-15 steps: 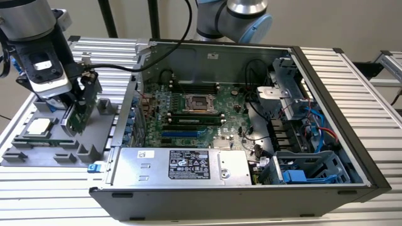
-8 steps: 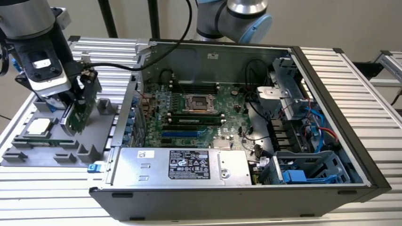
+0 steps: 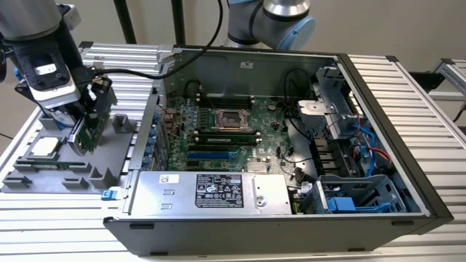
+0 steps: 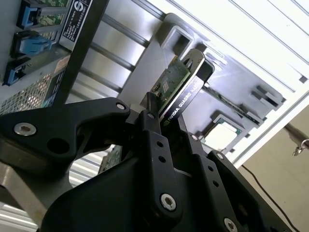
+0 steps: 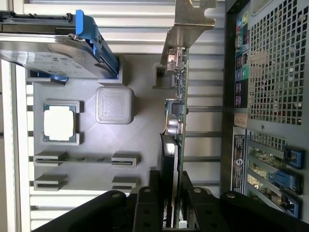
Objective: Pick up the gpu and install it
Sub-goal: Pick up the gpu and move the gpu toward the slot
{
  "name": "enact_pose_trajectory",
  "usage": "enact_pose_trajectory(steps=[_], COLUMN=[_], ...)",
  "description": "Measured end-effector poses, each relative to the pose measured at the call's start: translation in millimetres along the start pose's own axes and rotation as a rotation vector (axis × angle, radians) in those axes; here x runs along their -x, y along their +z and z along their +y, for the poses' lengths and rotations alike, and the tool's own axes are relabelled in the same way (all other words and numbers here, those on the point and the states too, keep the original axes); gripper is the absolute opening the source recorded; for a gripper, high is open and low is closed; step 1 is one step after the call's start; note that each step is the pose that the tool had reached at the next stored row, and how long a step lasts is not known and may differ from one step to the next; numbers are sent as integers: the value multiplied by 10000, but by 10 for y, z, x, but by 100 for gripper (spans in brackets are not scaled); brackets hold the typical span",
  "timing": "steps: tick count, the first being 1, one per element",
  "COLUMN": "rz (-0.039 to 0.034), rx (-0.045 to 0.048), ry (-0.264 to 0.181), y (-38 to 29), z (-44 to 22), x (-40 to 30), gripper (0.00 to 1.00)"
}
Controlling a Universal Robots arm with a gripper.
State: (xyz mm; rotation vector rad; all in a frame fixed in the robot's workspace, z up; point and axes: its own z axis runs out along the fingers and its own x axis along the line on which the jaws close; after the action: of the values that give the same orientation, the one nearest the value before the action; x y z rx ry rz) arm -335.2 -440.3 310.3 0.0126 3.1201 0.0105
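Claw [image 5: 171, 209] pointing down, clamped on gpu [image 5: 177, 99], over tray [image 5: 145, 121]

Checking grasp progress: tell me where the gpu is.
At the exterior view's left, the gpu stands on edge in the gripper at the grey tray, beside the computer case.

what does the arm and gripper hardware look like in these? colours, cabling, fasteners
Arm: silver-grey tube links with light blue joint caps. A white and black block sits at the wrist, and a black cable runs off it. Gripper: matte black linkage type; its fingers are flat black bars with silver screw heads and small holes.
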Motion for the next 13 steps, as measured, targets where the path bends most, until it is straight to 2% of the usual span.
enact_pose_trajectory(steps=[13], rz=[1], rx=[-1], ry=[-12], y=[-116], z=[1], x=[3], gripper=[0])
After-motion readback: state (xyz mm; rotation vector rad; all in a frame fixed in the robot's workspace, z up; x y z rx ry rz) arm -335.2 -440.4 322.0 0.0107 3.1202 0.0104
